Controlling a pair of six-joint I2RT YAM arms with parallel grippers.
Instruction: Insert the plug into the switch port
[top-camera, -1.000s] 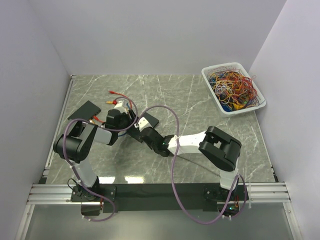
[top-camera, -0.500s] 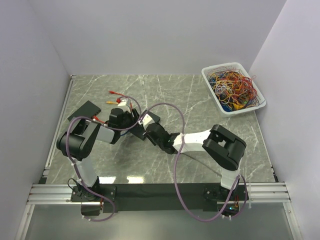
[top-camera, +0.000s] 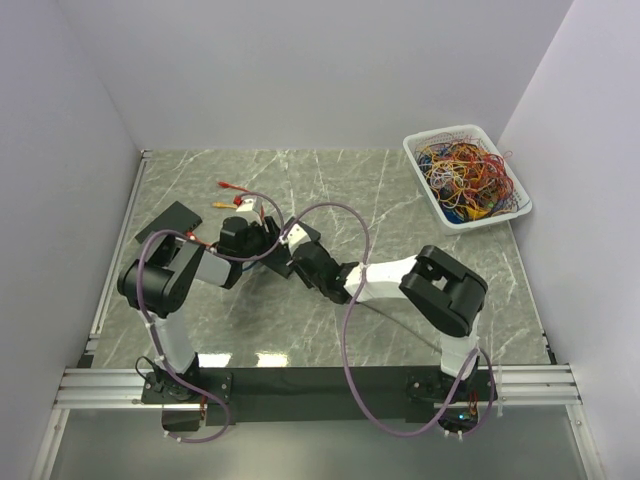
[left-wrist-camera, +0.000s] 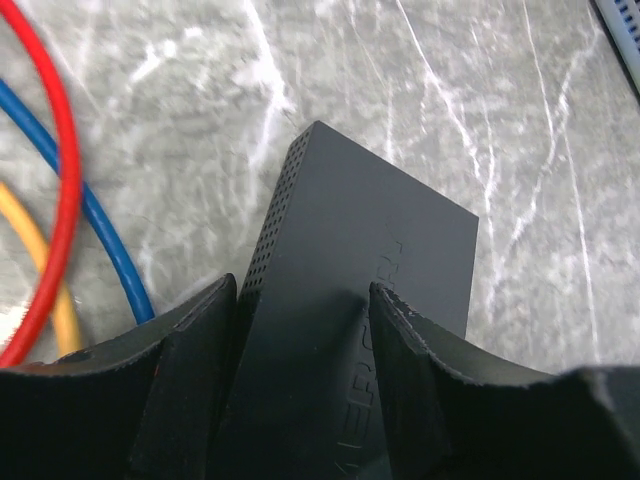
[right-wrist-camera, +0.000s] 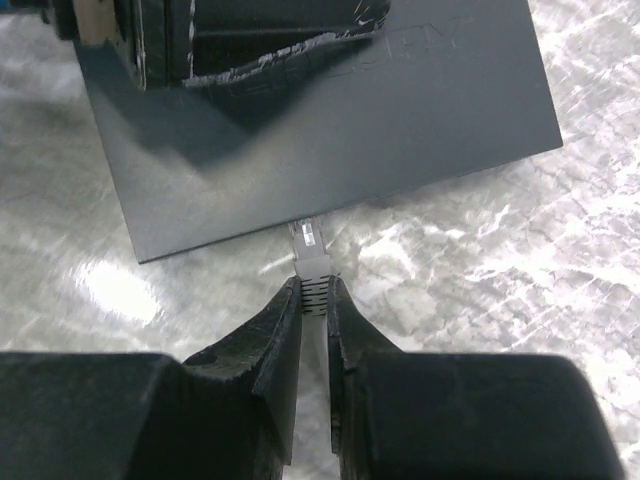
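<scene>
The switch (right-wrist-camera: 330, 130) is a flat dark grey box on the marble table; it also shows in the left wrist view (left-wrist-camera: 370, 290) and from above (top-camera: 283, 252). My left gripper (left-wrist-camera: 300, 300) is shut on the switch, one finger on each side. My right gripper (right-wrist-camera: 314, 292) is shut on the grey plug (right-wrist-camera: 310, 255) of a thin grey cable (top-camera: 352, 235). The plug's clear tip meets the near edge of the switch. I cannot see the port itself.
Red, blue and yellow wires (left-wrist-camera: 60, 200) lie left of the switch. A flat black pad (top-camera: 168, 222) lies at the left. A white basket (top-camera: 425, 182) full of coloured wires stands at the back right. The purple cable loops above the right arm.
My right gripper has moved slightly with the plug toward the switch. My left gripper has shifted slightly right with the switch. The cable loop has followed.
</scene>
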